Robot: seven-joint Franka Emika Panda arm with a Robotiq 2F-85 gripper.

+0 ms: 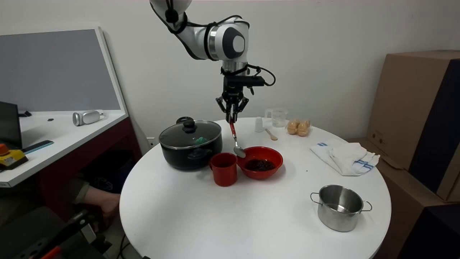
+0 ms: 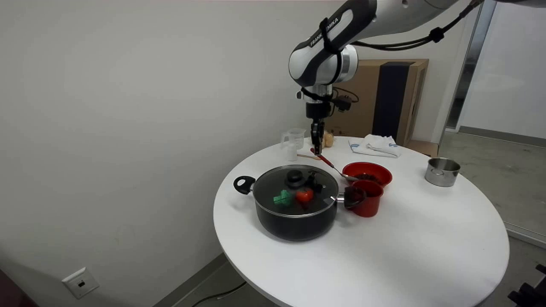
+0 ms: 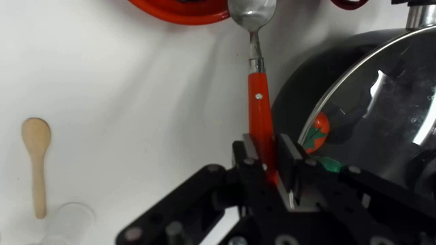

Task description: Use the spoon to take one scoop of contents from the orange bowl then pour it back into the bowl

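1. While the glass-lidded black pot [image 1: 191,144] stands leftmost on the table [image 1: 230,223] in an exterior view, it seems to have no part in this job.
2. Next comes the red mug [image 1: 223,171], upright; the coming move should steer away from its rim.
3. Above and slightly right, the end effector [image 1: 231,118] points down, clamped on the red handle of the metal spoon [image 3: 259,105], which slants head-down. The part of its head that the wrist view shows is bare.
4. Just right, that head lies at the mug-side edge of the red-orange bowl [image 1: 259,175]; whether it touches the rim I cannot tell. I judge the step in hand to be the end of the job, with the scoop already taken and poured back, though these views cannot rule out an earlier stage.
5. Within the bowl lie dark contents [image 1: 260,165]. The next move probably calls for carrying the spoon rightward past the rim until its head is over them, then lowering it into the bowl and letting go of it there.
6. Farthest right, the blue-striped towel [image 1: 346,160] and the two-handled metal pot [image 1: 335,218] sit well apart from the work.
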